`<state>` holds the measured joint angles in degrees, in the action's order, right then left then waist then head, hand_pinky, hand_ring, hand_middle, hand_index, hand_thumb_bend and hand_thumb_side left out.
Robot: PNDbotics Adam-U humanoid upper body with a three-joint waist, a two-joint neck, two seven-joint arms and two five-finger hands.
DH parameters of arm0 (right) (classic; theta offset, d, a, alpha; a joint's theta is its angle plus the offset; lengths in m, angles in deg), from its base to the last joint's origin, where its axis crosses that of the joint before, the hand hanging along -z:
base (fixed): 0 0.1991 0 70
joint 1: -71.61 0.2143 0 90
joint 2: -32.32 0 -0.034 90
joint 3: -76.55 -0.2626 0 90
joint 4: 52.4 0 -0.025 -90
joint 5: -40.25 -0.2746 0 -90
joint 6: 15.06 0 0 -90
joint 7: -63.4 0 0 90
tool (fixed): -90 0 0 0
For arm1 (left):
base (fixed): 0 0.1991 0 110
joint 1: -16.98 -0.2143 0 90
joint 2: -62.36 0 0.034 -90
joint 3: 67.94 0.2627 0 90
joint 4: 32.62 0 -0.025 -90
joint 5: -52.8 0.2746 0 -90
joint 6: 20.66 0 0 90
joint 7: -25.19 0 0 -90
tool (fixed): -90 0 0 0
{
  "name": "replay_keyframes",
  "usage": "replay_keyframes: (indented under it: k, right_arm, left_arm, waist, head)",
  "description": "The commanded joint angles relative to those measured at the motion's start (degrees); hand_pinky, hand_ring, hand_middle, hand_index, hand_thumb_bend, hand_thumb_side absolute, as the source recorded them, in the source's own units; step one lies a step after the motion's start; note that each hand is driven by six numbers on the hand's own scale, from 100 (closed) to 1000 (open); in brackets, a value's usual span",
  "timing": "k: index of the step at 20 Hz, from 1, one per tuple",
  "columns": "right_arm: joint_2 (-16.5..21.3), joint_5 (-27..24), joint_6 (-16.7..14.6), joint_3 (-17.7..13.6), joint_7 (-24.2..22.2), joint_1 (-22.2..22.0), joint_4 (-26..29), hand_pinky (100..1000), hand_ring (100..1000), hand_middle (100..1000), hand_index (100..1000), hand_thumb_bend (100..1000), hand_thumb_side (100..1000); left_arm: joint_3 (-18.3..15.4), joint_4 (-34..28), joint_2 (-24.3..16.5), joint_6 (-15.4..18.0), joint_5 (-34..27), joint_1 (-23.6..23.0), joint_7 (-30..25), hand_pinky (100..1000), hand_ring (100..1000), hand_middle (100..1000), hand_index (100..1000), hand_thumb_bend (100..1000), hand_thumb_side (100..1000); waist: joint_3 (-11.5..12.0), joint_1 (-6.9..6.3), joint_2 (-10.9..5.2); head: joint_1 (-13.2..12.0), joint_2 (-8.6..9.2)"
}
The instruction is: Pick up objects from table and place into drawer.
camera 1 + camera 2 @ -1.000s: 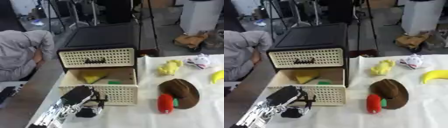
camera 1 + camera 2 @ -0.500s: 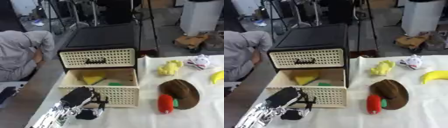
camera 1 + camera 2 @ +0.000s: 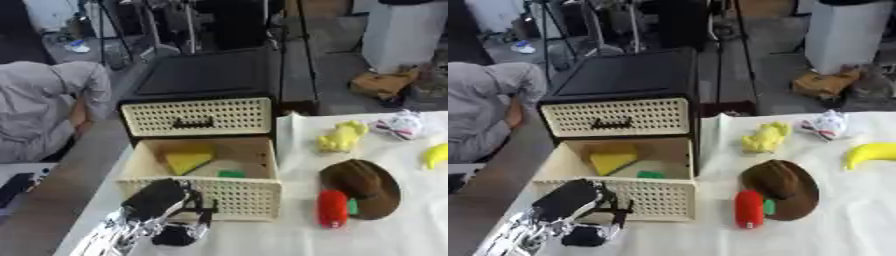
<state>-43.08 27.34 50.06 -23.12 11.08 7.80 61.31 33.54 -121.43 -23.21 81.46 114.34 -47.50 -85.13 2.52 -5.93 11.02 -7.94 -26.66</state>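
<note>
While the left hand works alone, the task stands partway done:

Left hand: the left hand (image 3: 156,200) sits low at the tabletop's near left corner, just before the drawer's front panel; its fingers are hooked on the drawer's dark handle.

Right hand: it shows in neither view.

Drawer: the open drawer (image 3: 245,192), cream with a perforated front, is pulled out from the black cabinet (image 3: 210,75); the upper drawer (image 3: 197,116) is closed.

Already inside: a yellow wedge (image 3: 188,161) lies at the back left of the drawer and a small green piece (image 3: 231,174) sits near its middle, so part of the job looks finished.

Left on the tabletop: a red object (image 3: 332,208) touches the brown hat-like object (image 3: 363,185) just right of the drawer; farther off are a yellow toy (image 3: 341,137), a white patterned object (image 3: 400,125) and a banana (image 3: 872,152) at the right edge.

Judgement: several things remain on the white tabletop (image 3: 394,240), more than lie in the drawer, so most of the work is ahead.
</note>
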Motion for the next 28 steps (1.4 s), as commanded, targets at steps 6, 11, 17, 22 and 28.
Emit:
replay_keyframes:
  k: [6,11,17,22,28]
  right_arm:
    - [1.99,0.59,-0.01,-0.79,0.84,0.32,0.88,583,732,596,740,100,803]
    - [1.96,0.69,0.1,-0.82,0.97,0.25,0.88,584,732,596,740,100,799]
    - [2.0,0.83,0.14,-0.94,1.19,0.1,0.88,584,732,596,740,100,798]
    - [2.03,0.93,0.19,-0.99,1.27,0.02,0.88,583,732,596,740,100,799]
    - [2.08,1.03,0.17,-1.05,1.46,-0.1,0.88,583,732,596,740,100,798]
  left_arm:
    - [0.74,-2.33,1.03,0.58,0.4,-0.77,-0.34,100,100,100,552,100,630]
    - [1.06,-3.34,2.6,0.58,0.93,-1.93,-0.51,100,100,100,538,100,632]
    - [1.23,-3.89,3.59,0.52,1.82,-2.96,-0.72,100,100,100,537,100,632]
    - [1.33,-4.39,3.97,0.55,2.34,-3.58,-0.77,100,100,100,536,100,631]
    - [1.38,-5.18,4.16,0.54,2.45,-3.96,-0.81,100,100,100,530,100,629]
  waist:
    - [0.32,0.4,-0.93]
    - [0.37,0.34,-0.97]
    - [0.3,0.31,-1.03]
    - [0.33,0.28,-1.08]
    - [0.38,0.31,-1.19]
  head:
    - [0.24,-0.37]
    - [0.37,-0.25]
    - [0.49,-0.2]
    - [0.58,-0.22]
    - [0.65,-0.1]
